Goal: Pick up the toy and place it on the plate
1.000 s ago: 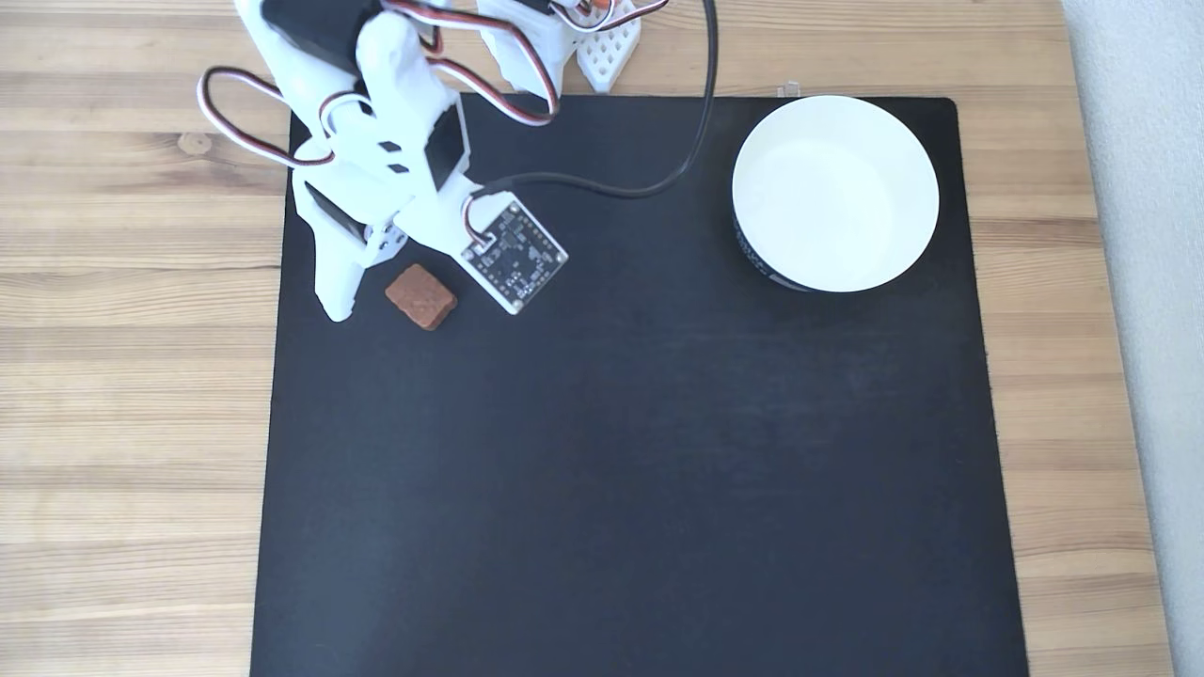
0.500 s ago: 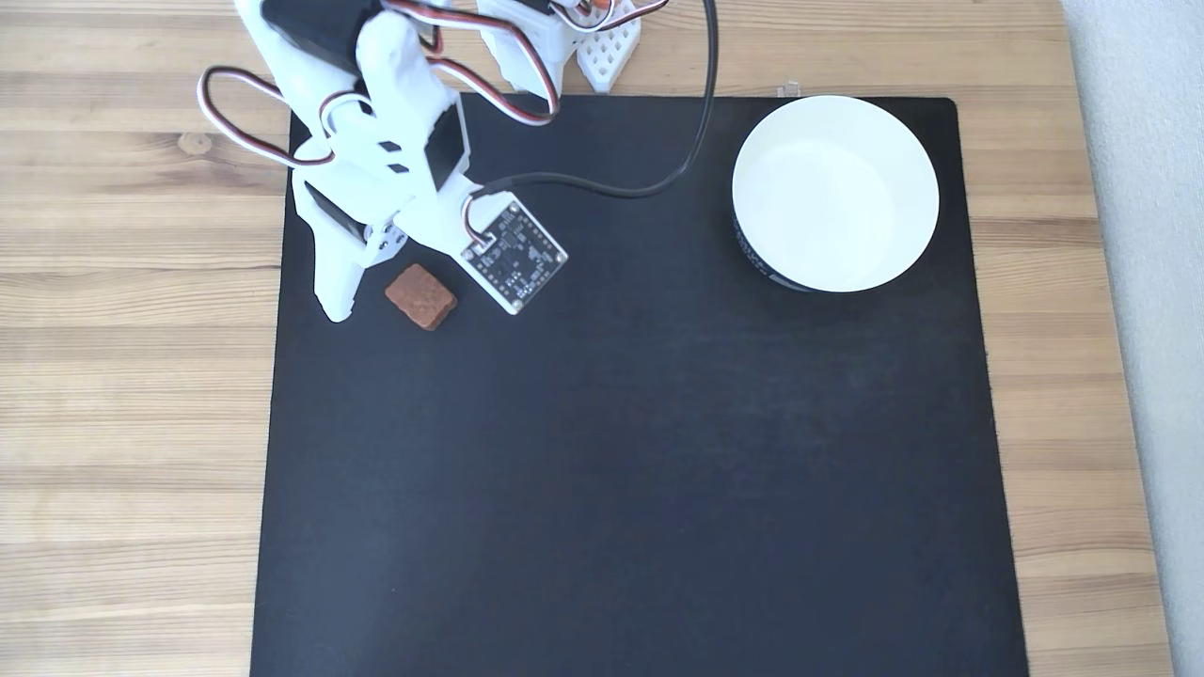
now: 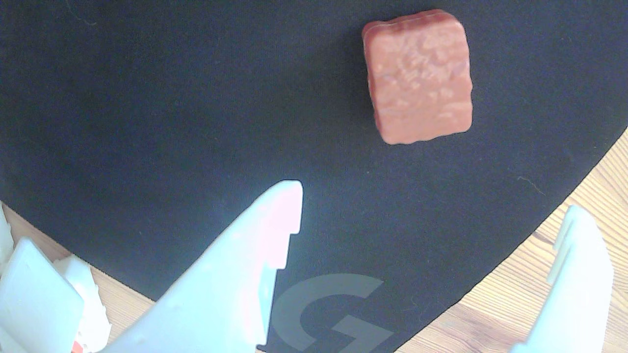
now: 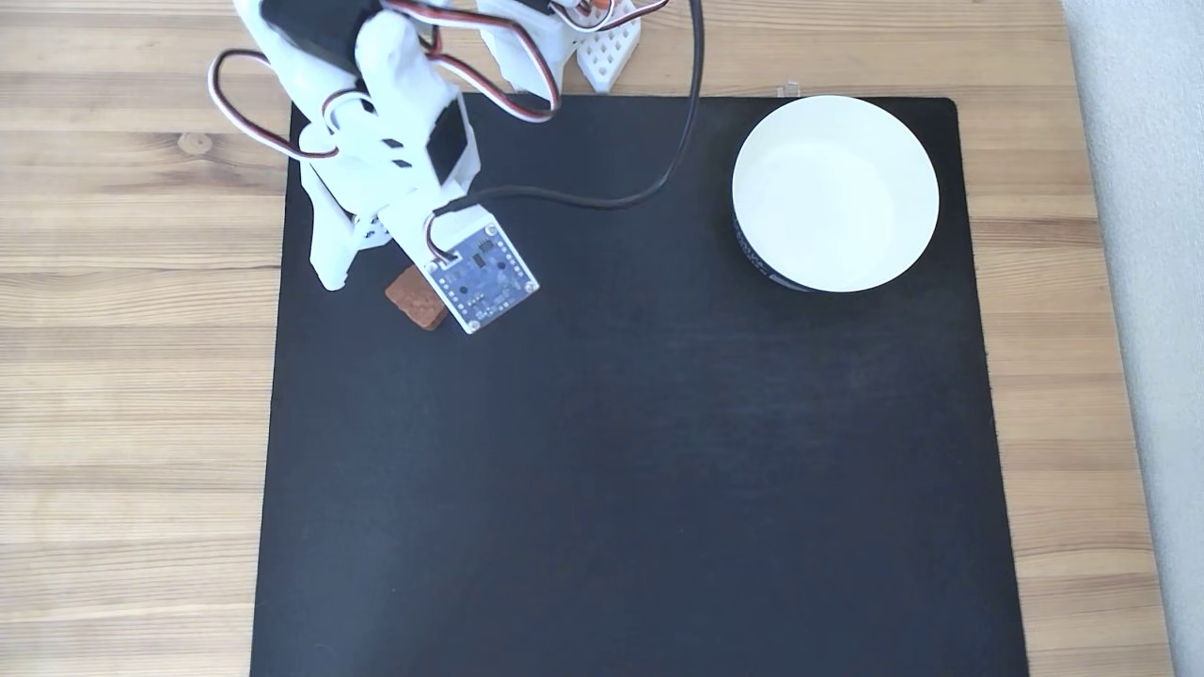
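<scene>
Toy (image 3: 418, 76) apparently outside white plate (image 4: 835, 193)

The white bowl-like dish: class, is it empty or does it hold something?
Empty. In the fixed view the round white bowl-like dish shows a plain white inside, and the reddish-brown biscuit-like block lies apart on the black mat.

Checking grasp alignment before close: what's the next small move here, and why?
Probably ease the gripper forward and down until its fingers straddle the toy. In the wrist view the jaws stand wide open with only black mat between them, and the toy lies untouched beyond the tips. The plate sits far across the mat.
</scene>
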